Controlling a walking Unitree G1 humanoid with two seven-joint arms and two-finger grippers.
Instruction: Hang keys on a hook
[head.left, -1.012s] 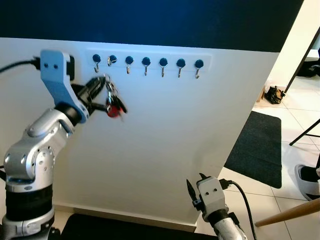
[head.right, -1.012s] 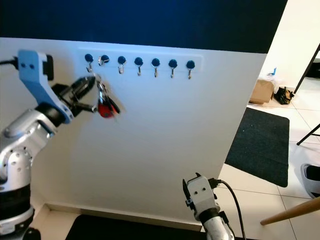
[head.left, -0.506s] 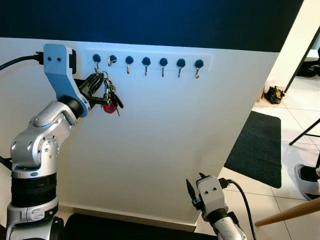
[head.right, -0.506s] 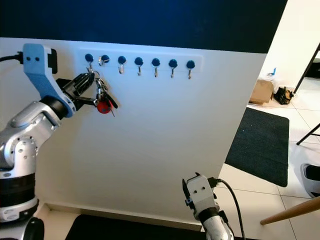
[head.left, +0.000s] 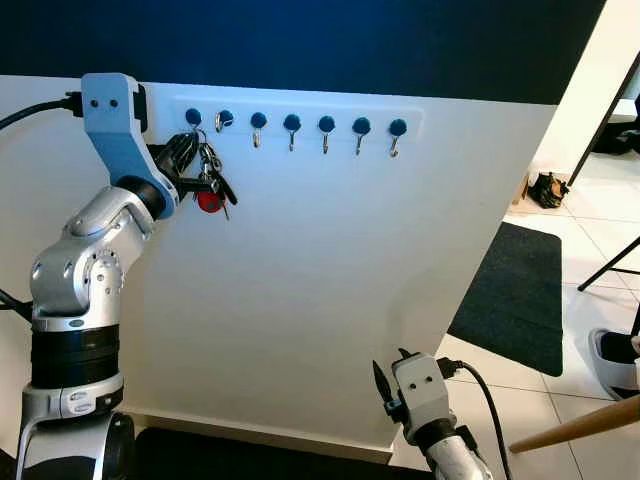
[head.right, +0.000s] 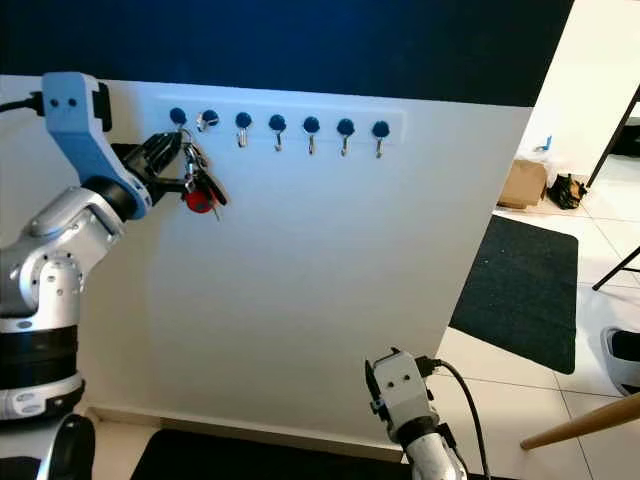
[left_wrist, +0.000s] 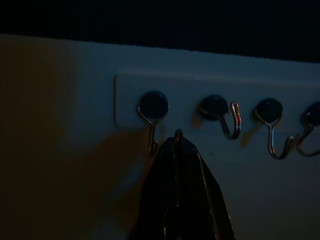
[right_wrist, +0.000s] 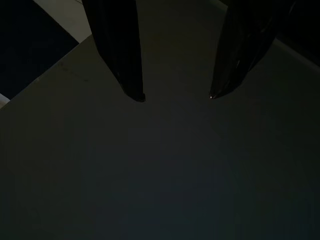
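**Keys nearing the end hook**

The left gripper (head.left: 190, 152), pinching the keys (head.left: 210, 185), is holding them just below the leftmost hook (head.left: 193, 122). The ring could be missing the hook tip and dropping on release. The right gripper (right_wrist: 175, 95) is hanging idle, fingers apart.

Wall (head.left: 330, 290): you face a white panel with a dark blue band above it.
Hook rail (head.left: 410, 112): a white strip fixed flat on the wall just under the blue band, running level.
Hooks (head.left: 326, 130): you can count seven, each a dark round cap with a small metal hook below, evenly spaced along the rail.
Floor (head.left: 590, 240): pale tiles to your right of the wall.
Mat (head.left: 515, 295): dark, lying flat on the tiles beside the wall's end.
Dark mat (head.left: 250, 460): lies at the foot of the wall, close to you.
Shoe (head.left: 615, 362): at the right edge, on the tiles.
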